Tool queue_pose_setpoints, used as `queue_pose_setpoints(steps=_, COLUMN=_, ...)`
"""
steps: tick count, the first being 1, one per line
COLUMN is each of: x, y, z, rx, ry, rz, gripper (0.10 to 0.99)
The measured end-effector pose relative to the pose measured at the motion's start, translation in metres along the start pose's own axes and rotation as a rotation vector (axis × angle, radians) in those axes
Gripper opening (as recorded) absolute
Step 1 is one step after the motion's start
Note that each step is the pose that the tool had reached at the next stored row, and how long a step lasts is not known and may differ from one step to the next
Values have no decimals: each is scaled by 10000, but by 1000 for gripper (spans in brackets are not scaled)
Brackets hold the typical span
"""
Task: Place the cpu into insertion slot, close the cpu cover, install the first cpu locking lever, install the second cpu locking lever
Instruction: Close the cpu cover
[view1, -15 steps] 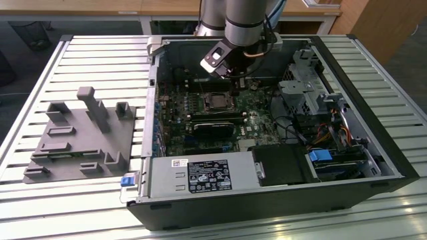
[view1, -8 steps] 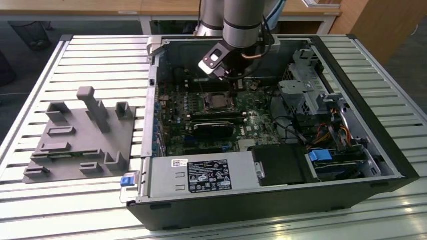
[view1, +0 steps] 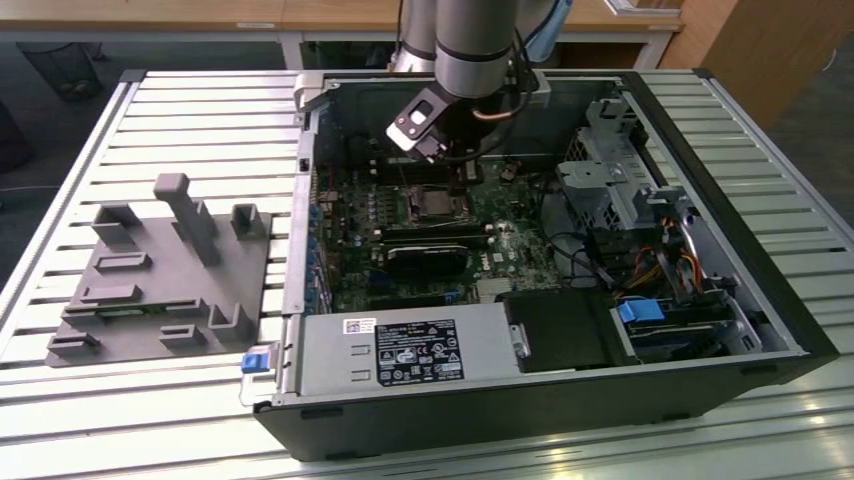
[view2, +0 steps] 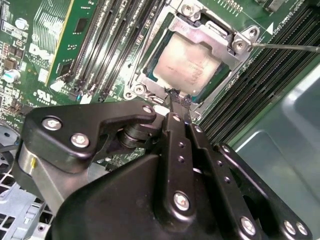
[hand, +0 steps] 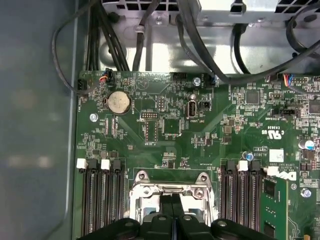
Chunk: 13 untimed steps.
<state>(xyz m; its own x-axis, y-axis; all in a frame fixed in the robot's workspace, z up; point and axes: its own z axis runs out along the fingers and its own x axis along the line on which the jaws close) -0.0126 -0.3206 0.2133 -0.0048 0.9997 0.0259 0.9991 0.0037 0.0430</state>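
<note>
Gripper (view2: 178, 100) tips together @ cpu cover (view2: 204, 33) edge, cpu (view2: 182, 62) underneath.

grey fixture (view1: 171, 300) beside open computer case (view1: 534, 412) on slatted table (view1: 200, 110).

Wrist views — close on cpu cover (view2: 210, 34) (hand: 170, 188)

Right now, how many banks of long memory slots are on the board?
2, in the first wrist view: one bank beside the cpu cover, the other bank on its opposite side.
</note>
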Motion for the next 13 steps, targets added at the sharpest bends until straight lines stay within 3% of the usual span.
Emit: queue_pose_setpoints(steps=13, x=0, y=-34, z=13, rx=0, ry=0, rz=0, gripper=106)
